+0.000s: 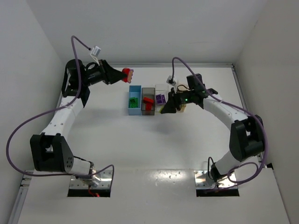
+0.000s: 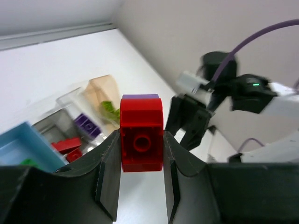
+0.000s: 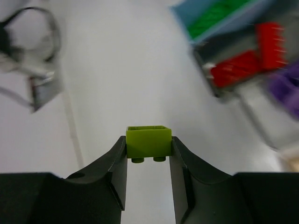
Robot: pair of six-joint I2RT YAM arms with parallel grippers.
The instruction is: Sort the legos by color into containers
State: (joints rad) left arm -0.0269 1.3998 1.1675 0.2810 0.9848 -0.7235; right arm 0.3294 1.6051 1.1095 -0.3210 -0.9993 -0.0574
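Sorting looks almost finished: two pieces are in the grippers, the others lie in bins.

High up behind the blue bin, the left gripper (image 2: pixel 141 158) clamps a red brick (image 2: pixel 141 140) with a purple layer (image 2: pixel 140 96), well apart from the bins; I judge it needs splitting. The blue bin (image 1: pixel 135 87) holds green, the grey bin (image 1: pixel 148 89) red, the clear bin (image 1: pixel 161 87) purple, the orange bin (image 2: pixel 96 88) lime. The right gripper (image 3: pixel 148 161) pinches a lime brick (image 3: pixel 148 141) by the front of the clear bin.

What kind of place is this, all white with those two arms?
Probably a robotics lab test cell: a left arm and right arm bolted to a white table, plain white walls boxing it in, and a row of small bins holding toy bricks.
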